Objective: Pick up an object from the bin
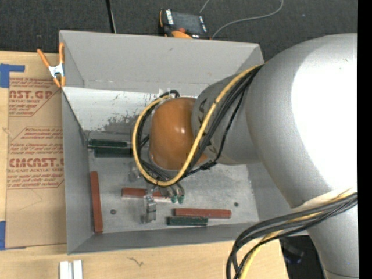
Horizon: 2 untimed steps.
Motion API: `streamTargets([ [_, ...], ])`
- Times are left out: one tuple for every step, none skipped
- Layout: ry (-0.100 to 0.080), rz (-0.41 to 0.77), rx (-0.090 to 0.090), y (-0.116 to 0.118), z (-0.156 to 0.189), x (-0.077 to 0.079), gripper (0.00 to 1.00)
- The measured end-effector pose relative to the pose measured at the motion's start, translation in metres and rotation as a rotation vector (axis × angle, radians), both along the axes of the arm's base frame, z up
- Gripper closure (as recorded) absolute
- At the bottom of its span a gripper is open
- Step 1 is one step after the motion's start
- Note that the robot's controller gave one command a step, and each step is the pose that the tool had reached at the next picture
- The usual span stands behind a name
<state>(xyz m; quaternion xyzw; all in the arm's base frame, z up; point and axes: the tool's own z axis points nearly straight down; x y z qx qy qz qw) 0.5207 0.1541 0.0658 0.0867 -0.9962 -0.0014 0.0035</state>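
The gripper (pixel 150 209) is low over the front part of the bin floor, a little left of the middle. Its metal tip looks small and grey from where I stand, and I cannot tell if the jaws are wide or narrow, or if anything is between them. Directly at the tip lies a short red-brown bar (pixel 133 193), flat on the floor, with its right end under the gripper. I cannot tell if the gripper touches it.

To the right of the gripper, near the front wall, a longer red-brown bar (pixel 203 213) lies flat, and a dark green bar (pixel 187 221) lies just beside it on the front side, parallel to it. By the left wall a long red-brown strip (pixel 95 202) lies from back to front. Further back on the left, two dark green bars (pixel 110 147) lie side by side close to the slanted back wall.

Above the gripper sits the orange cover (pixel 170 131) of the wrist, with yellow and black cables (pixel 138 133) looping around it. The thick grey arm (pixel 302 121) comes in from the right over the grey bin (pixel 78 225).
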Motion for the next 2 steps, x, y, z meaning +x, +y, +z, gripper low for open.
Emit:
streamTargets([
  [-0.009,-0.022,0.0,0.008,0.035,-0.013,0.0],
  [-0.007,-0.111,-0.002,-0.021,0.038,-0.01,0.0],
])
